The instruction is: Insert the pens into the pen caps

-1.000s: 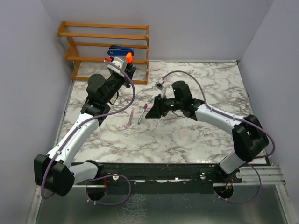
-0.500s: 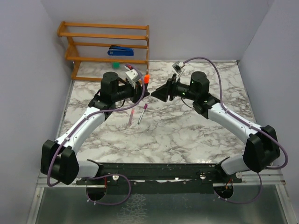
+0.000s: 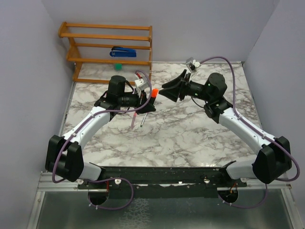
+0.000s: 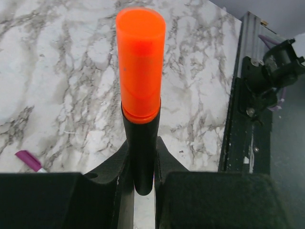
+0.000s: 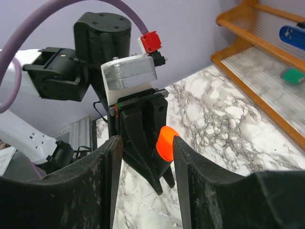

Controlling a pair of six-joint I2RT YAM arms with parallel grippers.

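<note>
My left gripper is shut on the short black marker, which hangs above the table's middle. A bright orange cap sits on the marker's free end. My right gripper faces it, open. The orange cap lies just in front of its fingertips. The slim pink pen and the slim silver-grey pen lie side by side on the marble below. A magenta-purple cap end shows in the left wrist view.
A wooden rack stands at the back left, holding a blue stapler and a small green block. Purple walls close in the marble table on three sides.
My left gripper carried the capped marker from near the rack down to mid-table. My right gripper rose higher, swung back to face it, and opened in front of the cap.
</note>
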